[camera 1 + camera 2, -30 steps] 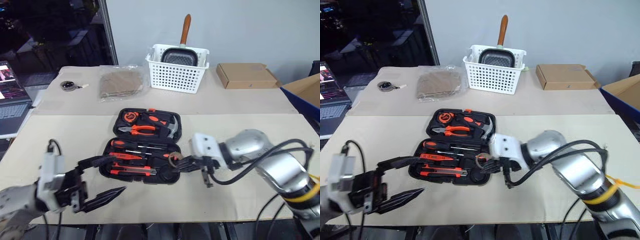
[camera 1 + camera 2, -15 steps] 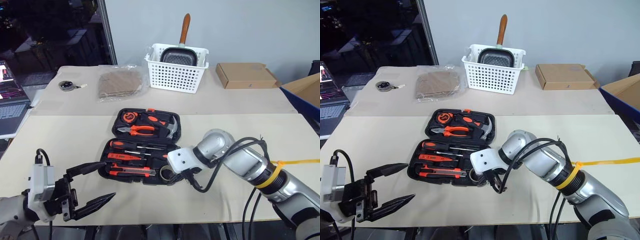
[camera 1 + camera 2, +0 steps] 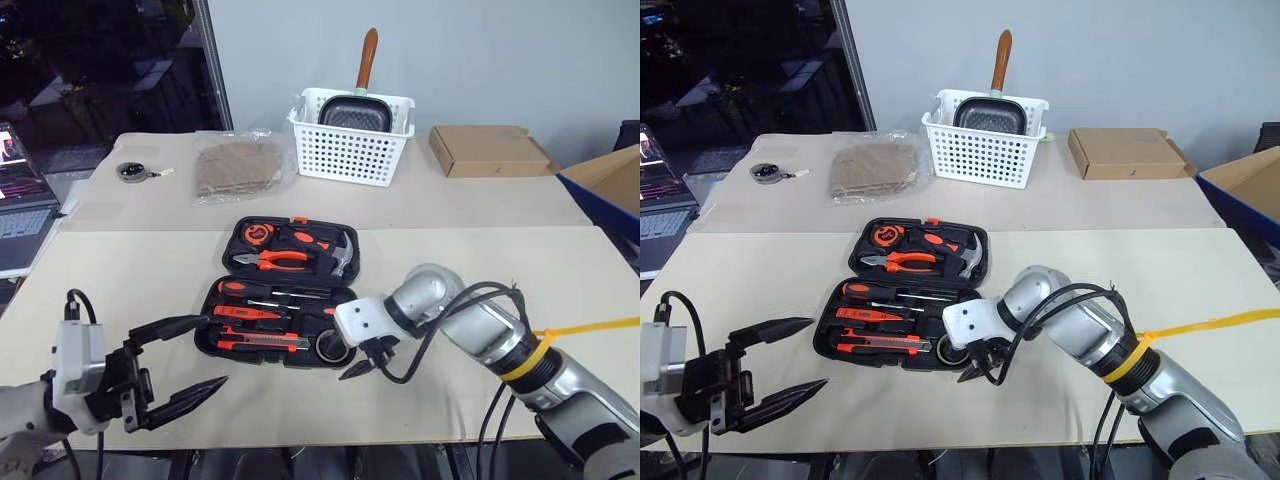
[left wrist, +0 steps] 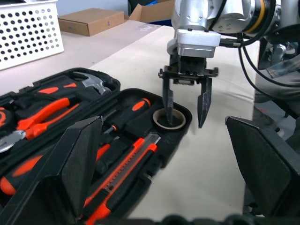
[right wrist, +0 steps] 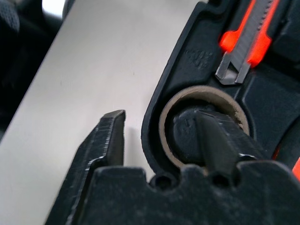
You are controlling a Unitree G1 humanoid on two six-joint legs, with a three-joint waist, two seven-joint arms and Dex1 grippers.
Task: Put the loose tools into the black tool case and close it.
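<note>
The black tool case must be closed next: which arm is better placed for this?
Probably the right. Its gripper is open at the case's near corner, one finger inside the tape roll. The left gripper hovers open, apart from the case.

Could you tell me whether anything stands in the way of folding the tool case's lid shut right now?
Yes. The right gripper straddles the front corner of the open case: one finger stands inside the tape roll in its corner recess, the other outside the rim over the table. It must lift clear before the lid can fold down. The left gripper hangs apart.
</note>
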